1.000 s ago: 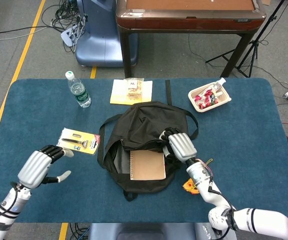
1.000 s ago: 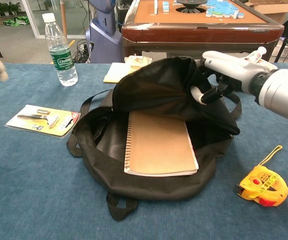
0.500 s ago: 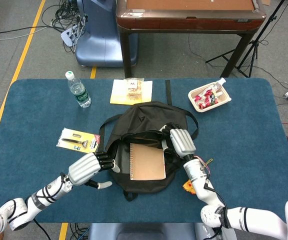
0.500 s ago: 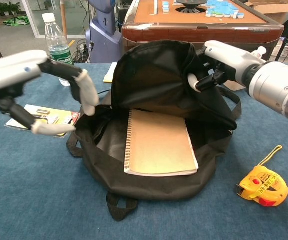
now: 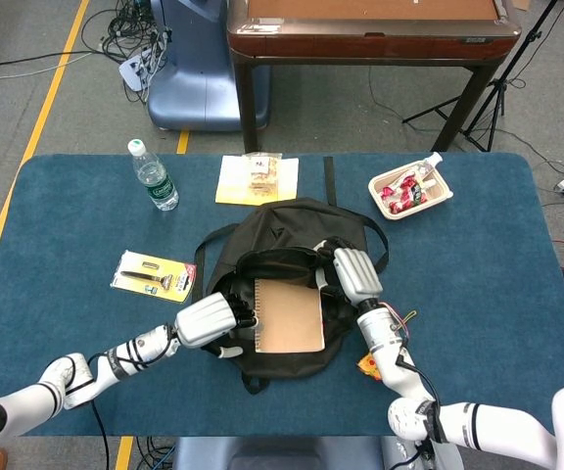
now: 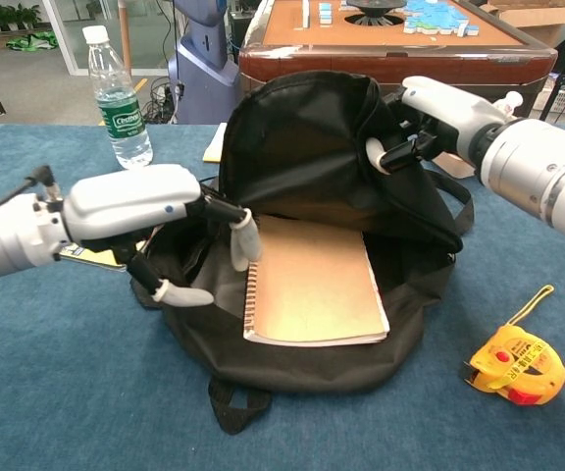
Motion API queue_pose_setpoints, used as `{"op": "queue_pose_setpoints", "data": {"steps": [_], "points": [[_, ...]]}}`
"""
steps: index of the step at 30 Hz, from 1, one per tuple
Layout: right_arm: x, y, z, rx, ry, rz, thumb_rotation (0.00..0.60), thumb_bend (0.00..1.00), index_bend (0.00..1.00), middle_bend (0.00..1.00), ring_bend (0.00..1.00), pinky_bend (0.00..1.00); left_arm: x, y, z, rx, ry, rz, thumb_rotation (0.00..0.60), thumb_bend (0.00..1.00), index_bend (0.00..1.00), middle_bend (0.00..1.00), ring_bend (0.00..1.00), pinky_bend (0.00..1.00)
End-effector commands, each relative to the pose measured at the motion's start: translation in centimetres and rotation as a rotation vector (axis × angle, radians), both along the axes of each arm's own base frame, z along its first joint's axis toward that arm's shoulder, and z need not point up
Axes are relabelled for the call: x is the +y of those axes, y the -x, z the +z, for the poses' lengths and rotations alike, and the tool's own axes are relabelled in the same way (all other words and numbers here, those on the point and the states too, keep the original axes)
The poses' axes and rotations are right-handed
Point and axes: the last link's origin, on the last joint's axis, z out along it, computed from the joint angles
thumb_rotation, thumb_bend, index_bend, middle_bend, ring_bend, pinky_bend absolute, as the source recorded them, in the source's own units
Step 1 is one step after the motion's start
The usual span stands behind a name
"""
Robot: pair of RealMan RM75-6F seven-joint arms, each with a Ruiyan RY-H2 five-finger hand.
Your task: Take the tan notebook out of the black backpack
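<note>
Chest view puts the black backpack (image 6: 312, 324) at the centre of the frame, lying on the blue table (image 6: 57, 392) with its upper flap pulled up and back, and the tan notebook (image 6: 312, 280) lying flat in the mouth of the bag, spiral edge toward the left of the frame. The right hand (image 6: 415, 123), at upper right, grips the raised flap fabric and props the opening wide. The left hand (image 6: 155, 221), at centre left, holds nothing: its fingers are spread, one fingertip just at the notebook's spiral edge and the thumb lower, over the bag's near rim; whether a fingertip actually touches the cover cannot be told. In the head view the same left hand (image 5: 213, 318) sits at the left side of the bag opening, beside the notebook (image 5: 290, 318), with the right hand (image 5: 352, 274) on the opposite side. The step in hand looks like the reach for the notebook, with the bag already open and the book not yet grasped. The next move likely calls for the left hand to get its thumb under the spiral edge and fingers over the cover, pinch firmly, then draw the book out toward the lower left, clear of the rim, while the right hand holds the flap up so the fabric does not snag.
</note>
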Motion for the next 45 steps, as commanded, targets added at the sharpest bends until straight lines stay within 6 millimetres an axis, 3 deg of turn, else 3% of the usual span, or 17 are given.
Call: {"op": "queue_pose_setpoints", "data": {"steps": [1, 4, 11, 26, 45], "points": [[-0.1, 0.0, -0.1, -0.004, -0.003, -0.003, 0.6, 0.67, 0.65, 0.36, 0.17, 0.21, 1.1, -0.2, -1.7, 0.046, -0.024, -0.029, 0.6, 0.21, 0.31, 0.33, 0.29, 0.34], [-0.1, 0.0, -0.2, -0.003, -0.006, -0.005, 0.6, 0.67, 0.65, 0.35, 0.17, 0.21, 1.7, 0.1, -2.2, 0.077, -0.061, -0.048, 0.6, 0.21, 0.27, 0.25, 0.23, 0.3], [-0.3, 0.2, -0.4, -0.002, -0.023, -0.014, 0.6, 0.67, 0.65, 0.35, 0.17, 0.21, 2.2, 0.5, -3.2, 0.158, -0.158, -0.176, 0.6, 0.21, 0.22, 0.2, 0.19, 0.27], [-0.4, 0.6, -0.7, 0.003, -0.043, -0.03, 0.6, 0.67, 0.65, 0.35, 0.17, 0.21, 3.3, 0.2, -5.0, 0.234, -0.189, -0.177, 0.6, 0.21, 0.2, 0.19, 0.18, 0.27], [-0.6, 1.2, -0.4, 0.015, -0.043, -0.049, 0.6, 0.67, 0.65, 0.34, 0.17, 0.21, 3.6, -1.0, -6.7, 0.182, -0.153, -0.063, 0.6, 0.21, 0.2, 0.19, 0.18, 0.27]]}}
